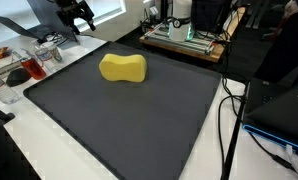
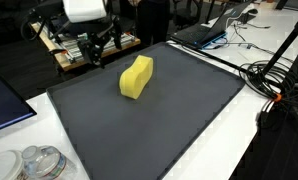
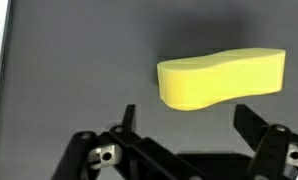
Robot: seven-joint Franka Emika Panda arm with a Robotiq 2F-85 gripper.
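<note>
A yellow, peanut-shaped sponge (image 1: 123, 68) (image 2: 136, 77) lies on a dark grey mat (image 1: 139, 120) (image 2: 159, 125), toward the mat's far part in both exterior views. My gripper (image 1: 81, 16) (image 2: 95, 47) hangs in the air over the mat's edge, some way from the sponge. In the wrist view the sponge (image 3: 224, 78) lies just beyond my gripper (image 3: 187, 118). The two black fingertips (image 3: 129, 115) stand wide apart with only mat between them. The gripper is open and touches nothing.
Containers and a red item (image 1: 19, 74) sit on the white table beside the mat. A wooden board with equipment (image 1: 184, 35) stands behind it. Laptops (image 2: 204, 30) (image 1: 279, 110) and cables (image 2: 274, 75) (image 1: 229, 120) crowd one side. Containers (image 2: 39, 162) are near a corner.
</note>
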